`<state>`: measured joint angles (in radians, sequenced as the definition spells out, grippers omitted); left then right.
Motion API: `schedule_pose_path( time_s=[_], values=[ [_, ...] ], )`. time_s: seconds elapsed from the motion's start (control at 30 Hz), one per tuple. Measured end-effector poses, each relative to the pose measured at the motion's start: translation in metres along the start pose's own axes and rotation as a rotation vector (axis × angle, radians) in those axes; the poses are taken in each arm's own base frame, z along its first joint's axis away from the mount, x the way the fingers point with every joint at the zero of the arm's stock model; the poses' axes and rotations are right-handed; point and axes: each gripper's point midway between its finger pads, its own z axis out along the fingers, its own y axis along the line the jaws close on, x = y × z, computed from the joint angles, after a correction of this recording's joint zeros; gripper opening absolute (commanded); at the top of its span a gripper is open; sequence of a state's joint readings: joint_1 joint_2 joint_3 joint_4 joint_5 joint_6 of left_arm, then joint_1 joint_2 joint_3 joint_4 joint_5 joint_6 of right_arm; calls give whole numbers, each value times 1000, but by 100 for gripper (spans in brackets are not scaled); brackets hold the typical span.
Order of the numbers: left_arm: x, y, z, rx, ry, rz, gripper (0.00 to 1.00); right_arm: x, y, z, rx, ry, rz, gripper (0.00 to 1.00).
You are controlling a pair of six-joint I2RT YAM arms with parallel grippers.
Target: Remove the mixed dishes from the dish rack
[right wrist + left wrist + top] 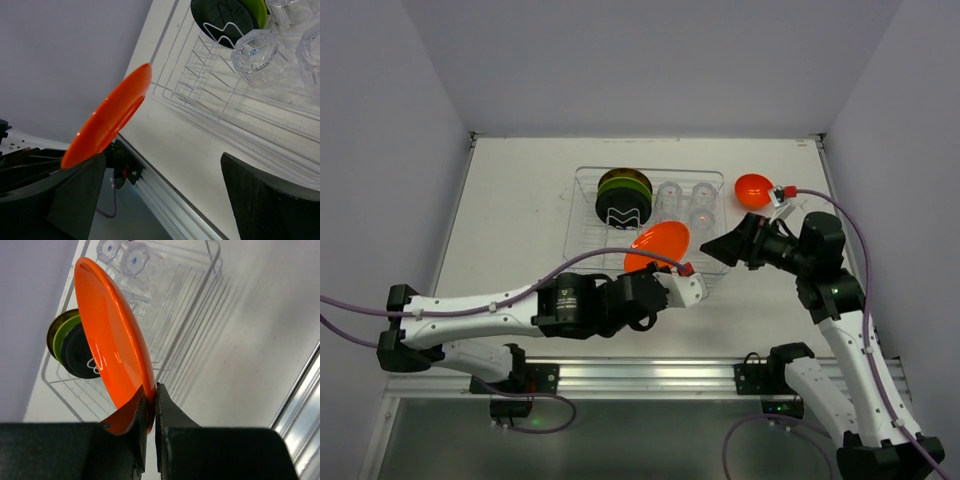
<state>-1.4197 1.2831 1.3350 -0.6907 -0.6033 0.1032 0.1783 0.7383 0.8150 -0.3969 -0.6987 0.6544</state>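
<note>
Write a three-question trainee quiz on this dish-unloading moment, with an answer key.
1. True or false: the left gripper is shut on the rim of the orange plate.
2. Where is the orange bowl? A) inside the dish rack; B) on the table, right of the rack; C) in the left gripper.
3. Fill in: ___ clear glasses stand in the rack.

Key: 1 true; 2 B; 3 four.

Glossy orange plate (pixel 112 335), metal-wire rack (pixel 588 215)
</note>
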Motion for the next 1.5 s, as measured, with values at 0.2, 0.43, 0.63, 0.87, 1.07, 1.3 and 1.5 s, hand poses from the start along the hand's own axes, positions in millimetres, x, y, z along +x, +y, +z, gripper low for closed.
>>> schedule_pose_path(
  time_s=[0.2,0.43,0.63,0.87,1.07,1.3,1.5],
  values=[
    [46,-9,9,-27,77,357,0,15,-2,0,16,55,11,86],
    [78,-11,29,-73,99,641,0,51,-9,19,62,220,17,73],
    [68,-8,26,-108,-1,668,0,73,-6,34,44,323,16,59],
    [62,-6,26,-149,-45,675,0,83,-5,46,35,372,36,53],
    [66,-5,28,-170,-44,691,0,77,-4,43,44,334,18,60],
    [76,-14,31,-150,-45,732,0,44,4,17,105,120,-44,64],
    [72,-24,30,-118,-77,747,0,14,21,27,105,83,-63,59]
  ],
)
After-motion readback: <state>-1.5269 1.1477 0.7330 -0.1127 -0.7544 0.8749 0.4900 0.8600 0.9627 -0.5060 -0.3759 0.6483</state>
